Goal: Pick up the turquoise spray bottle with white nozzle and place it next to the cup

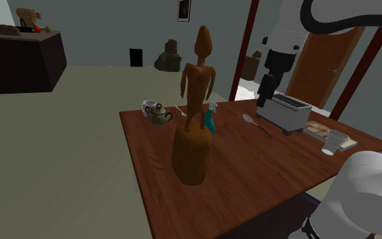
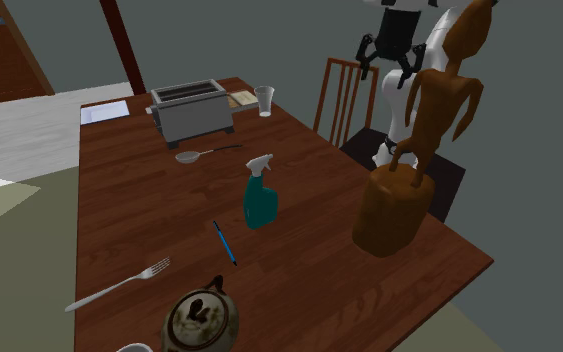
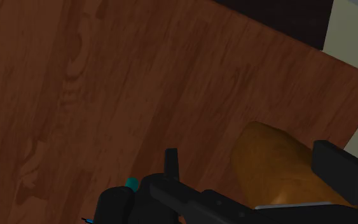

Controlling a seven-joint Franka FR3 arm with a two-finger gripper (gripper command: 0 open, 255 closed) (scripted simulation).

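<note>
The turquoise spray bottle [image 2: 260, 196] with a white nozzle stands upright mid-table; in the shoulder view the spray bottle [image 1: 210, 121] is partly hidden behind a tall wooden figure. A whitish cup [image 2: 263, 100] stands beyond the toaster, near the table's far end; in the shoulder view this cup [image 1: 333, 141] is at the right. My black gripper [image 2: 391, 62] hangs open high above the table edge by the chair, far from the bottle. In the shoulder view the gripper [image 1: 265, 98] is above the toaster. In the wrist view the gripper [image 3: 254, 168] has nothing between its fingers.
The tall wooden figure [image 2: 419, 150] stands to one side of gripper and bottle. A toaster [image 2: 191, 110], spoon [image 2: 204, 153], blue pen [image 2: 225, 242], fork [image 2: 119, 285] and teapot [image 2: 201, 318] lie on the table [image 2: 309, 270]. A white mug [image 1: 148, 107] sits by the teapot. A chair [image 2: 341, 95] stands alongside.
</note>
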